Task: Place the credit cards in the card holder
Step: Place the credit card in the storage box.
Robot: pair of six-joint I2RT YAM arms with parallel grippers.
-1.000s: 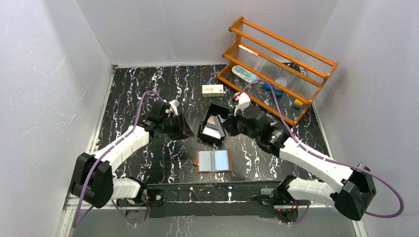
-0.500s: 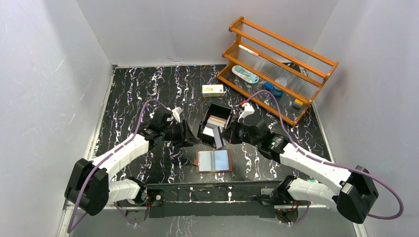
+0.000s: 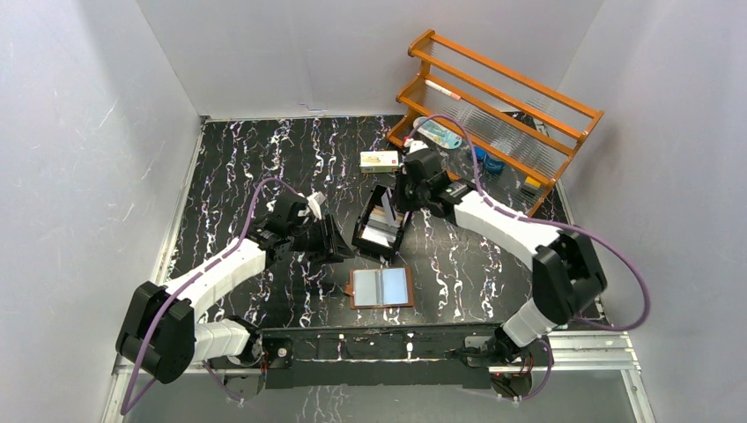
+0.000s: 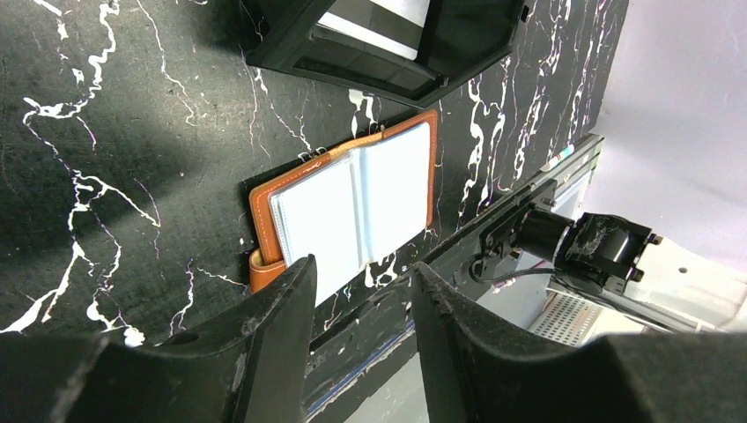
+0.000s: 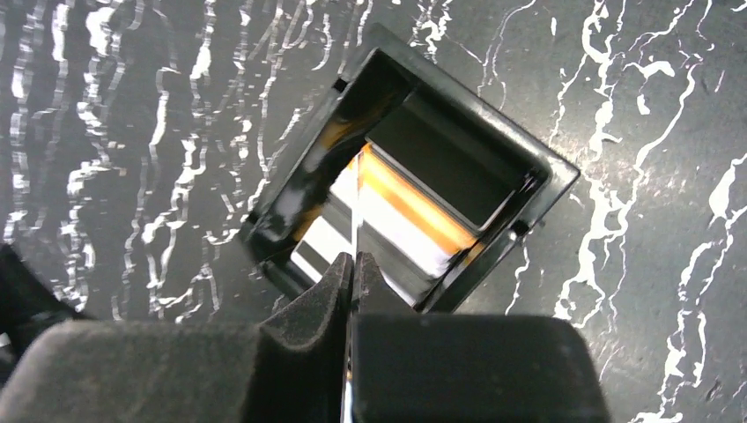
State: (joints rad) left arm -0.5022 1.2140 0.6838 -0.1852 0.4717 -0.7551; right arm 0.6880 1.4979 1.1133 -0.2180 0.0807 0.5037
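Card holder (image 3: 380, 287) lies open and flat on the surface (image 3: 264, 159), clear pockets up, near the front edge between the two arms. No card is visible in the pockets that show. Black tray (image 5: 473, 104) sits just behind the holder and apart from it; loose cards (image 5: 401, 207), white and orange among them, lie inside. Right gripper (image 5: 352, 260) hangs over the tray with its jaws pinched on a single card (image 3: 388, 208), which stands on edge above those in the tray. Left gripper (image 4: 363, 273) hovers low over the surface just left of the tray, jaws parted and holding nothing; its wrist view shows the holder beyond the fingertips, untouched. Small carton (image 3: 379, 159) lies behind the tray, and a wooden rack (image 3: 493, 97) stands at the far right corner.
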